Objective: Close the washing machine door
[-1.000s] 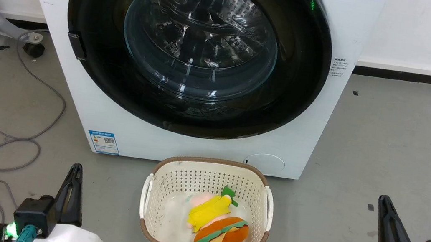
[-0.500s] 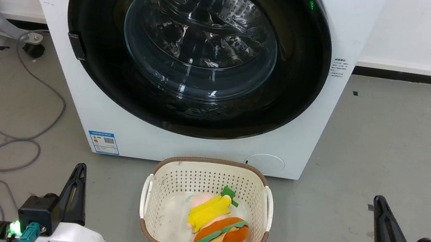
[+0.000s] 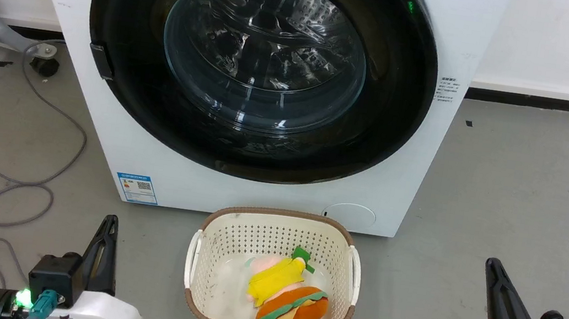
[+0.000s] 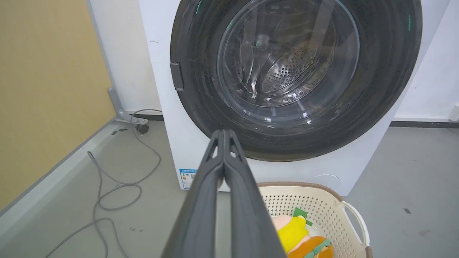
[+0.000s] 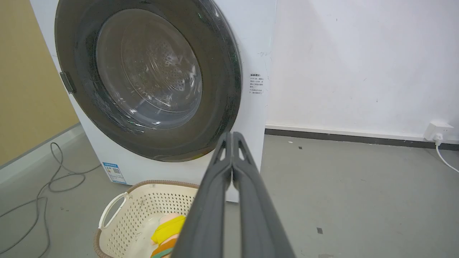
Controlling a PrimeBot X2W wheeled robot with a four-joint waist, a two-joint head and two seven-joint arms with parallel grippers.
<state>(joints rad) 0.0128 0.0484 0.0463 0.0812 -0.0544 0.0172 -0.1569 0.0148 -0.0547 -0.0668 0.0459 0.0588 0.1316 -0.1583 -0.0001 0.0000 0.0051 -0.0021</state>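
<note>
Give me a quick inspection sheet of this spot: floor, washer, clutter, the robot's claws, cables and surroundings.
Surface: smooth grey floor.
Job's things: white washing machine; its washing machine door lies flat against the front and appears shut.
Clutter: cream basket on the floor before the machine, holding plush toys.
Grippers: left gripper and right gripper sit low on either side of the basket, fingers together, holding nothing, apart from the door.
Cables: grey cable looped on the floor left of the machine; white plug in a wall socket.
Surroundings: white wall; yellow panel.
</note>
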